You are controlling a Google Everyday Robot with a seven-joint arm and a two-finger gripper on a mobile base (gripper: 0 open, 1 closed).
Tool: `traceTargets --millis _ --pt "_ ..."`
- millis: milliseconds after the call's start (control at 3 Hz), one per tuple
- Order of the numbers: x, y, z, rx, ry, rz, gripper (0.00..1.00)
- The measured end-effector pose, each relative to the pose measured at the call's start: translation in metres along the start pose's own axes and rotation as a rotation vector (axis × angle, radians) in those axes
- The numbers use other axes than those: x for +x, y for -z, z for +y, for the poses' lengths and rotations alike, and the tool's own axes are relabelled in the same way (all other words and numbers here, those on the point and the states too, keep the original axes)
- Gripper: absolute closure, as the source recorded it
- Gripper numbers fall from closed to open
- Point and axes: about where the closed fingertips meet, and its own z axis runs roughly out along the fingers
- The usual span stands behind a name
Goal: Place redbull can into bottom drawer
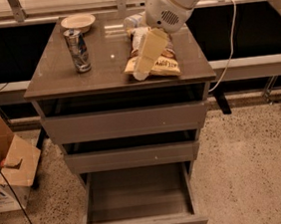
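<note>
The redbull can [78, 49], silver and blue with a shiny top, stands upright on the left part of the cabinet top [101, 70]. The bottom drawer [138, 200] is pulled open and its grey inside looks empty. My gripper [147, 55] hangs from the white arm over the middle right of the top, above a chip bag [159, 64]. It is well to the right of the can and apart from it.
A shallow bowl [78, 23] sits at the back left of the top, behind the can. A clear plastic bottle [135, 20] lies at the back, partly behind the arm. Cardboard boxes [8, 168] stand on the floor at the left. The two upper drawers are closed.
</note>
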Motion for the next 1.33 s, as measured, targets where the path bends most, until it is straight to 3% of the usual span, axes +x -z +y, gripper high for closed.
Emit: traceTargets --millis 333,667,1333 --pt "-0.004 0.001 0.0 -0.005 0.006 -0.002 0.0" --pt "-0.002 -0.01 -0.003 0.027 -0.047 -0.017 0.0" --pt "-0.016 -0.081 -0.046 0.111 -0.164 -0.131 0.0"
